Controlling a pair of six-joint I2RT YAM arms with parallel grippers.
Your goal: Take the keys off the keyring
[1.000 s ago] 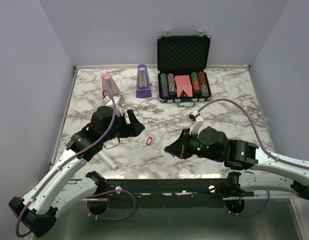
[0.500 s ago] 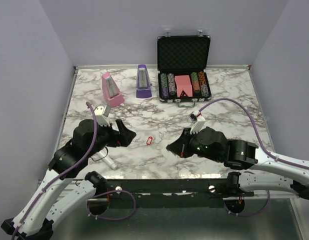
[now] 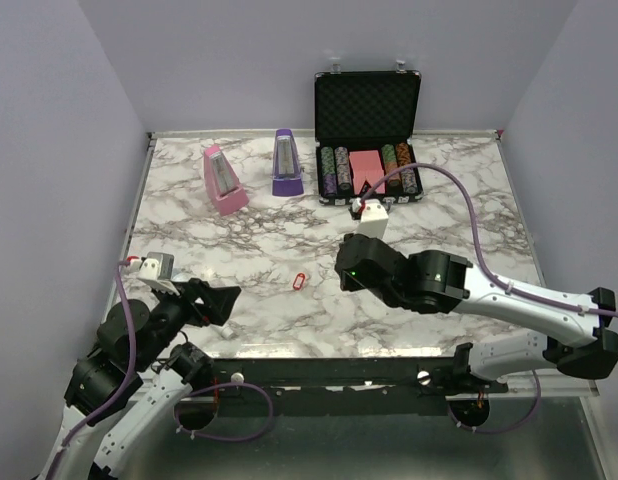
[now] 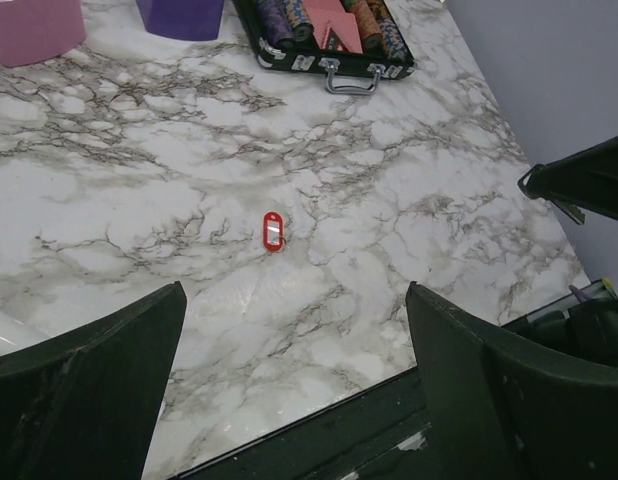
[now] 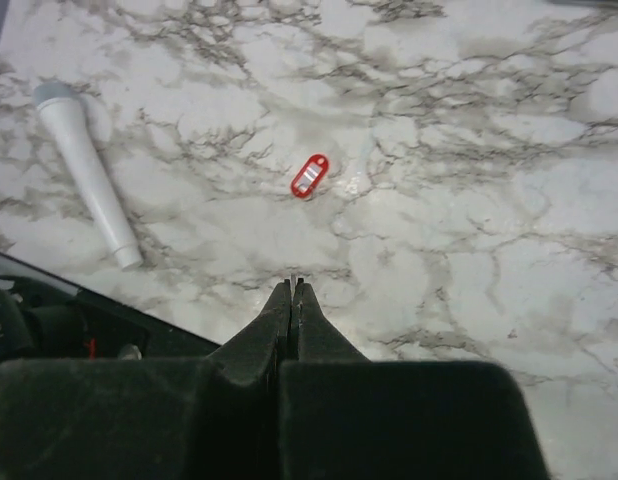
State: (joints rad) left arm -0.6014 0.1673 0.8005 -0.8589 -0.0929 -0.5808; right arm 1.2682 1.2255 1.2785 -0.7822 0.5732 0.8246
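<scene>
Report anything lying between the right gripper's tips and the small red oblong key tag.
Nothing visible. Only bare marble lies between the right gripper and the red oblong key tag; the white cylindrical tube lies off to the side.

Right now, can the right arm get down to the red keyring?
Probably yes: the keyring lies alone on bare table, just ahead of the right arm, though its jaws are shut.

I saw the keyring (image 3: 299, 281) as a small bright red oblong tag with a pale label window down its middle. It lay flat on the marble table (image 3: 189, 220), towards the near edge and about midway across, its long axis slanted in the overhead view. It lay alone, with nothing touching it. Both wrist views showed it too (image 4: 274, 231) (image 5: 309, 176). I could not make out any keys or the thin ring.
</scene>
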